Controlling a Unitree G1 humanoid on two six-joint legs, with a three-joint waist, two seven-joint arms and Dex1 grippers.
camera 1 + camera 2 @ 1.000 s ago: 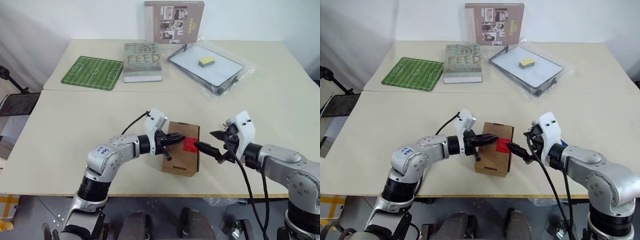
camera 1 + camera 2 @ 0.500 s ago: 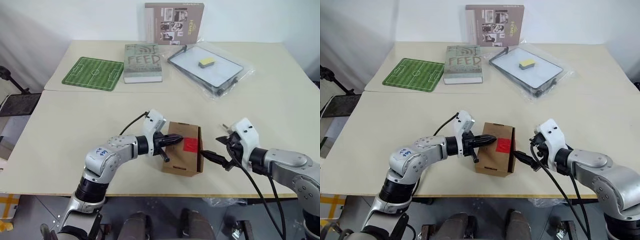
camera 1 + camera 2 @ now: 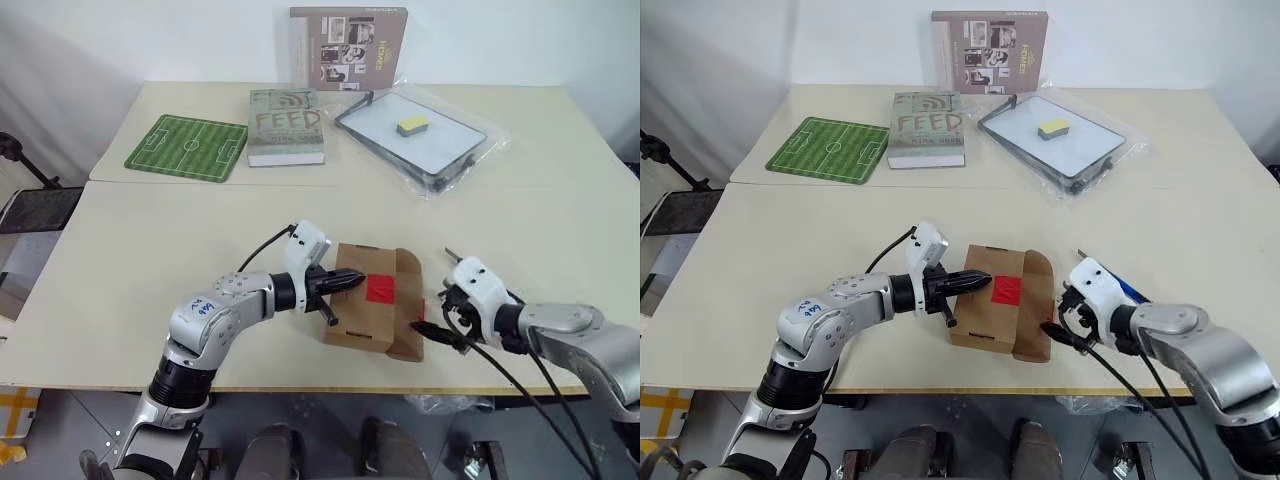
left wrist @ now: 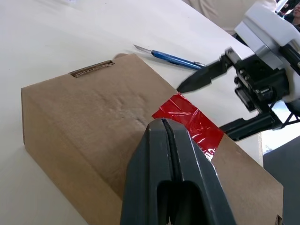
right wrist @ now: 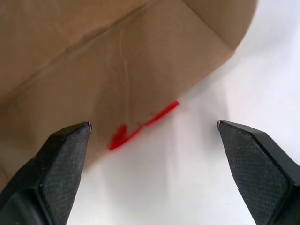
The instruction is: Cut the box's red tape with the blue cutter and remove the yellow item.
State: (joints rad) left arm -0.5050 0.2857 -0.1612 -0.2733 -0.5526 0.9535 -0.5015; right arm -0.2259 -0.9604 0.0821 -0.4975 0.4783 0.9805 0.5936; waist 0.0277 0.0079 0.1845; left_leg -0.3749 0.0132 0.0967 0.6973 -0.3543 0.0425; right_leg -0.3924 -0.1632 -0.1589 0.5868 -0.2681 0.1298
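The brown box (image 3: 358, 312) lies near the table's front edge, with the red tape (image 3: 380, 290) on its top. Its right end flap (image 3: 406, 335) hangs open and carries a torn red strip (image 5: 140, 124). My left gripper (image 3: 345, 282) is shut, and its tips rest on the box top just left of the tape (image 4: 187, 119). My right gripper (image 3: 425, 326) stands open at the flap's outer edge, nothing between its fingers (image 5: 63, 150). The blue cutter (image 4: 173, 58) lies on the table beyond the box, behind my right hand (image 3: 1122, 287). The yellow item is in plain view on the white tray.
At the back are a green football-pitch mat (image 3: 186, 145), a grey-green book (image 3: 285, 125), an upright brown booklet (image 3: 348, 45) and a bagged white tray (image 3: 440, 140) holding a flat yellow block (image 3: 412, 125). The table's front edge (image 3: 300, 388) runs close below the box.
My right gripper has moved down and to the right, rolling as it went, and the box's right end flap has swung open. The left gripper stayed on the box top.
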